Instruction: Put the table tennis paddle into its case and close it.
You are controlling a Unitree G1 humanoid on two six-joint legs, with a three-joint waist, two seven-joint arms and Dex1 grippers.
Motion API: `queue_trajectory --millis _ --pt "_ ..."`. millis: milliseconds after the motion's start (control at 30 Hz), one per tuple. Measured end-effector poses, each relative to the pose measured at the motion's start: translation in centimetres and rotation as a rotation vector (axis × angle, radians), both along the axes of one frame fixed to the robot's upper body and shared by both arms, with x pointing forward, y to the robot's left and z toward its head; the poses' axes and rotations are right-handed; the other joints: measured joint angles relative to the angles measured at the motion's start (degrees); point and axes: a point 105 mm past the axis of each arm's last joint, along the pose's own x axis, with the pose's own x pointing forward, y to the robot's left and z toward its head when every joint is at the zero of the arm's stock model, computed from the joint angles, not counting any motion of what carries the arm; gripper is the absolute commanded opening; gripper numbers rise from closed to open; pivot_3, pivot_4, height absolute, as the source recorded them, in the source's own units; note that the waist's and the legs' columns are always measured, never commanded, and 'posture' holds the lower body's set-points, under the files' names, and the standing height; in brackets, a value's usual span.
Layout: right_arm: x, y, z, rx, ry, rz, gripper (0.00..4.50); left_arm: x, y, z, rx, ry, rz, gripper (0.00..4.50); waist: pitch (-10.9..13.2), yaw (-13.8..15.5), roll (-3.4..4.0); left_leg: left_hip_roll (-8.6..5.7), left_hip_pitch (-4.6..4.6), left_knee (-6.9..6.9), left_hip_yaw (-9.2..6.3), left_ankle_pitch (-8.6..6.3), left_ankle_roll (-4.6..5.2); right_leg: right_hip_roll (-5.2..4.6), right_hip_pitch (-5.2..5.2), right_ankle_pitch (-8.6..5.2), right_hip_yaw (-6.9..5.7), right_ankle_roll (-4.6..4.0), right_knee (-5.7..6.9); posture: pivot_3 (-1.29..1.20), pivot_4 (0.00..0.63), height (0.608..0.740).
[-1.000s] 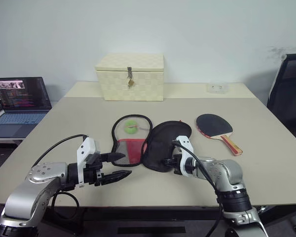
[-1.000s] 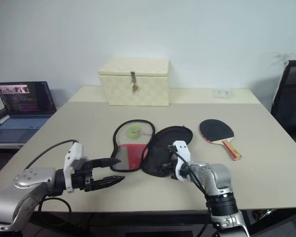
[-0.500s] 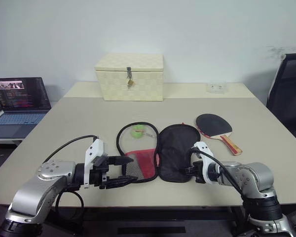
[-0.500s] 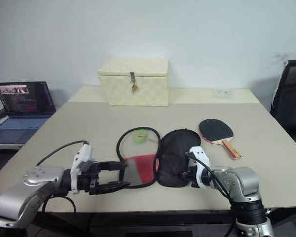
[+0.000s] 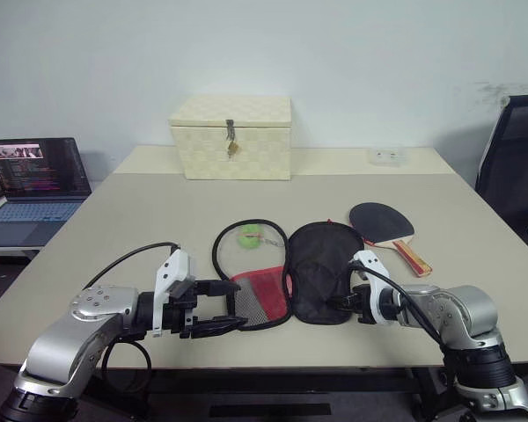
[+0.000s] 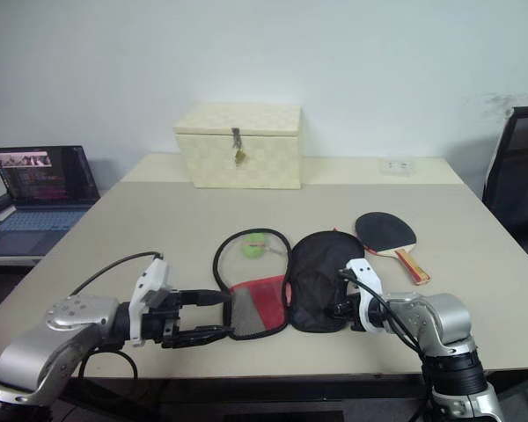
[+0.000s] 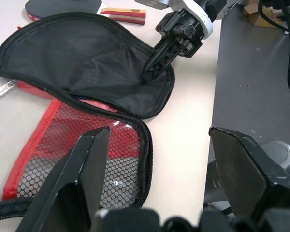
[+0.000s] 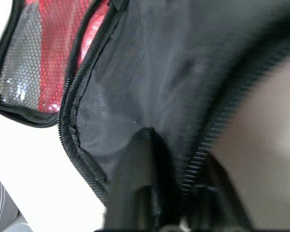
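Bare tabletop (image 5: pixel 158 220) around the table tennis paddle (image 5: pixel 383 222), the open case (image 5: pixel 286 272) just beside its blade.

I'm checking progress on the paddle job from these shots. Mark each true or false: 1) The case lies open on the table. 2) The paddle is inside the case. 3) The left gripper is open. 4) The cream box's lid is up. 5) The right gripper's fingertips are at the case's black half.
1) True: the case lies open on the table.
2) False: the paddle lies on the table beside the case.
3) True: the left gripper is open, empty.
4) False: the cream box is closed.
5) True: the right gripper touches its near edge.
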Motion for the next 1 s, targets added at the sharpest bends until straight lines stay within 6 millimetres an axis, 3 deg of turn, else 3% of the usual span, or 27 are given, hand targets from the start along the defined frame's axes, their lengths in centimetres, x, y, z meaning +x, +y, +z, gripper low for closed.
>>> queue_trajectory --millis 67,233,267,367,500,567,800,1000 --pt "0.1 -0.4 0.3 -0.011 -0.014 -0.001 2.60 0.0 0.0 0.0 0.001 -0.003 0.004 3.56 0.0 0.1 0.00 -0.02 0.00 0.01 0.00 0.00 0.00 0.00 0.01 0.00 -0.01 0.00 0.00 0.00 0.150 0.740" --pt "1.3 -5.2 1.9 -0.162 -0.122 -0.064 4.33 0.2 0.1 0.0 0.003 -0.007 0.015 3.56 0.0 0.2 0.00 -0.10 -0.05 0.01 0.05 0.00 0.01 -0.01 -0.01 0.01 -0.02 0.04 -0.06 0.00 0.150 0.740" --pt "1.5 -5.7 2.3 -0.170 -0.137 -0.066 4.46 0.2 0.1 0.0 0.002 -0.007 0.016 3.56 0.0 0.2 0.00 -0.08 -0.05 0.00 0.06 0.00 0.01 -0.01 -0.02 0.01 -0.02 0.04 -0.06 0.00 0.150 0.740" --pt "2.8 -7.6 3.6 -0.184 -0.188 -0.108 4.46 0.2 0.0 0.0 -0.002 -0.010 0.015 3.56 0.0 -0.2 0.01 -0.06 -0.02 0.00 0.12 -0.01 0.01 0.01 -0.05 0.02 -0.02 0.01 -0.01 0.00 0.150 0.740" --pt "6.7 -11.4 7.2 -0.214 -0.341 -0.295 4.46 0.8 -0.4 0.7 -0.020 -0.040 0.006 3.56 0.0 -0.3 0.02 -0.11 0.02 0.02 0.14 0.00 0.01 0.07 -0.04 0.05 -0.02 -0.05 0.00 0.00 0.150 0.740" --pt "8.6 -13.0 7.9 -0.243 -0.399 -0.386 4.46 1.2 -0.6 1.1 -0.024 -0.059 0.002 3.56 0.0 -0.3 0.00 -0.13 0.04 0.01 0.18 0.00 0.01 0.08 -0.02 0.06 -0.02 -0.07 -0.03 0.00 0.150 0.740" --pt "11.2 -14.8 3.7 -0.346 -0.349 -0.470 4.46 1.8 -1.1 1.2 -0.016 -0.064 -0.010 3.56 0.1 -0.4 0.05 -0.08 -0.07 -0.05 0.22 -0.01 0.02 0.07 -0.14 0.22 0.04 -0.35 0.00 0.00 0.150 0.740" --pt "11.9 -14.9 3.3 -0.355 -0.341 -0.445 4.46 1.9 -1.0 1.1 -0.013 -0.064 -0.006 3.56 0.0 -0.5 0.05 -0.07 -0.04 0.00 0.18 -0.01 0.02 0.07 -0.11 0.23 0.01 -0.34 0.04 0.00 0.150 0.740"
